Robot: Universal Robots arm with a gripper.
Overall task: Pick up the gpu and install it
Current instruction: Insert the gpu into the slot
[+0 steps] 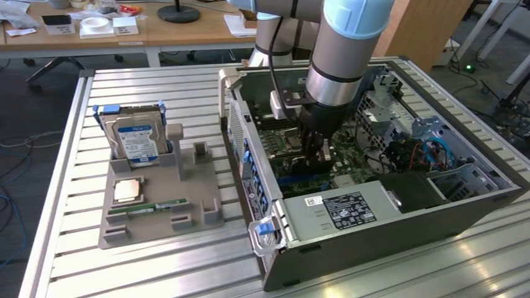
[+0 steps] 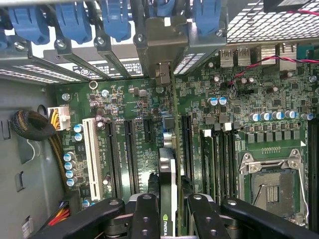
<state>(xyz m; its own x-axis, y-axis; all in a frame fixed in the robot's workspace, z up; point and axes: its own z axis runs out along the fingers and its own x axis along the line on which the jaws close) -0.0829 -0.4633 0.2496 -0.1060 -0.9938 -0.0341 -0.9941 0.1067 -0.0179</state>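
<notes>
The gpu [image 2: 167,167] shows edge-on in the wrist view as a thin dark card with a green logo near the fingers. Its metal end bracket [image 2: 160,47] stands at the case's rear slot openings. My gripper [image 2: 168,201] is shut on the card, with one black finger [image 2: 146,211] on each side. The card stands upright over the green motherboard [image 2: 124,104], in line with the long black slots. I cannot tell whether its edge sits in a slot. In the exterior view my gripper [image 1: 317,162] reaches down inside the open computer case [image 1: 463,211].
A grey holder [image 1: 157,226] on the exterior view's left carries a blue-labelled hard drive [image 1: 136,139], a square chip [image 1: 126,190] and a green memory stick [image 1: 149,207]. Inside the case are the power supply [image 1: 348,210], the empty CPU socket [image 2: 271,186], blue bracket latches [image 2: 75,20] and cables [image 2: 35,127].
</notes>
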